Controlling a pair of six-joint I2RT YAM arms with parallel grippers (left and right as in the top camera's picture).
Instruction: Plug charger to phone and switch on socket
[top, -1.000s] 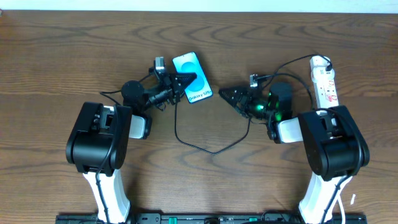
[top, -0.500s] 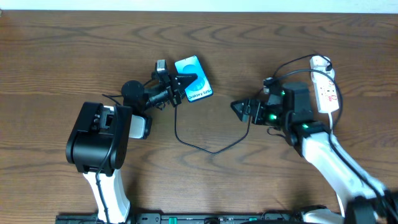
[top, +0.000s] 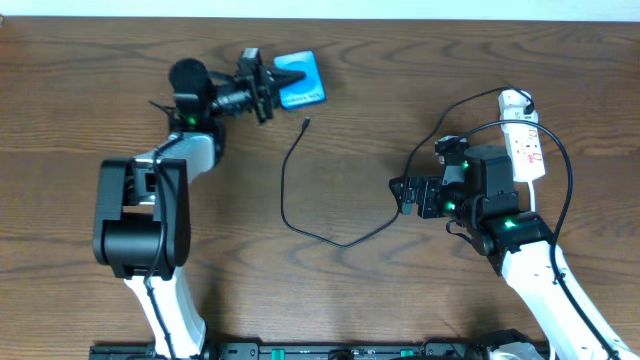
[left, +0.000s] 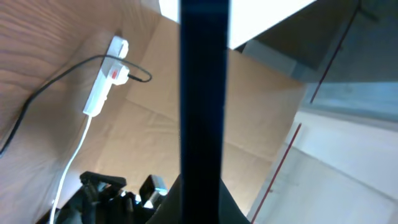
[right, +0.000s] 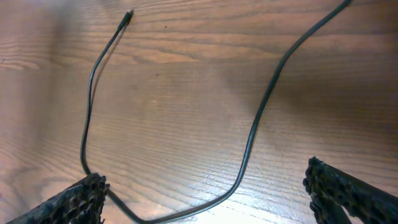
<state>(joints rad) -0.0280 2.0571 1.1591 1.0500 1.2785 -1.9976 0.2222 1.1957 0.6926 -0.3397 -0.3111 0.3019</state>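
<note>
My left gripper (top: 272, 84) is shut on the phone (top: 300, 80), a light blue slab held at the table's far side. In the left wrist view the phone (left: 202, 93) shows edge-on as a dark vertical bar. The charger (top: 345, 242), a thin black cable, loops across the table; its small connector (top: 305, 123) lies free on the wood, below and to the right of the phone, apart from it. My right gripper (top: 397, 192) is open and empty, with the cable (right: 249, 155) passing between its fingers (right: 211, 199) and the connector (right: 129, 16) far ahead. The white socket (top: 526, 140) lies at the far right.
The socket (left: 102, 81) with its white lead also shows in the left wrist view, beside brown cardboard. A thicker black robot cable (top: 560, 160) arcs over the socket near my right arm. The wooden table (top: 100, 100) runs to a white wall at the back.
My left arm swung the phone up and back toward the far left, away from the connector, which now lies free. My right arm pulled back to the right.
</note>
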